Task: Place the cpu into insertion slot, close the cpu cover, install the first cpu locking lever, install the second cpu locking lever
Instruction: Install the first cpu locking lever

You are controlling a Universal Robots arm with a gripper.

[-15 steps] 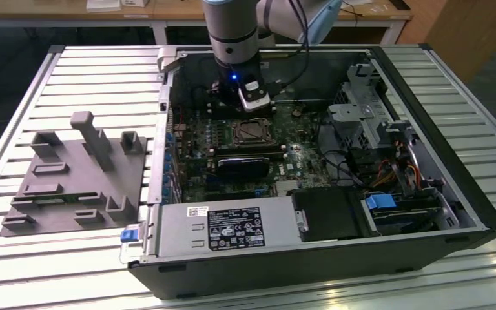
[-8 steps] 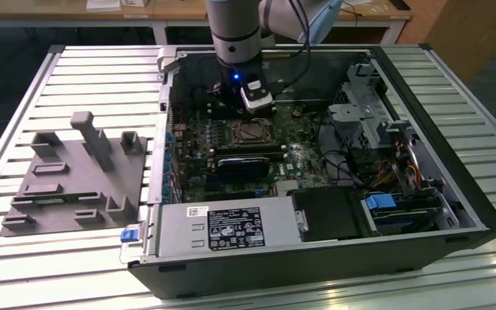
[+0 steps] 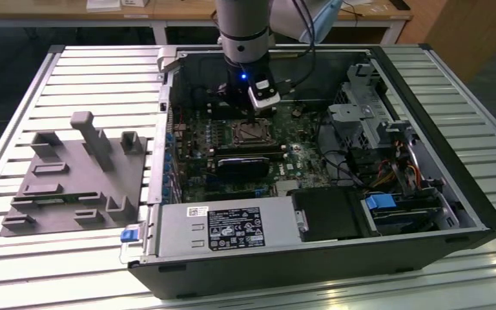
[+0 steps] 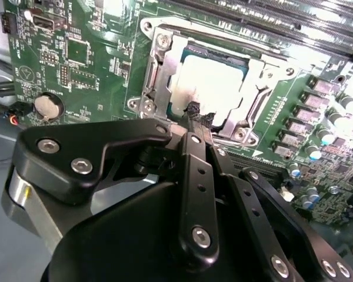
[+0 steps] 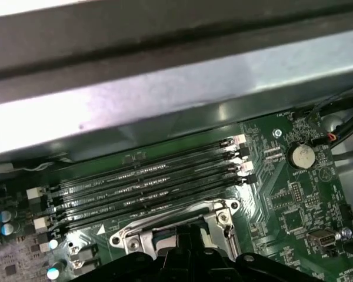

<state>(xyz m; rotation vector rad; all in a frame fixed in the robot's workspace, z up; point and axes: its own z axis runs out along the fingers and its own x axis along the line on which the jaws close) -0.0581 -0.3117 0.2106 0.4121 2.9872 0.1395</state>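
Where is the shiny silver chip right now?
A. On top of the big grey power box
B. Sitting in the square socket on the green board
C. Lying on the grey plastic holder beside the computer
B: in the second wrist view the cpu lies flat in the insertion slot, with the cpu cover closed around it and the gripper just over its edge.

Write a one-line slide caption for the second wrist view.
Gripper poised over the cpu seated in its socket, cpu cover framing it on the green motherboard.
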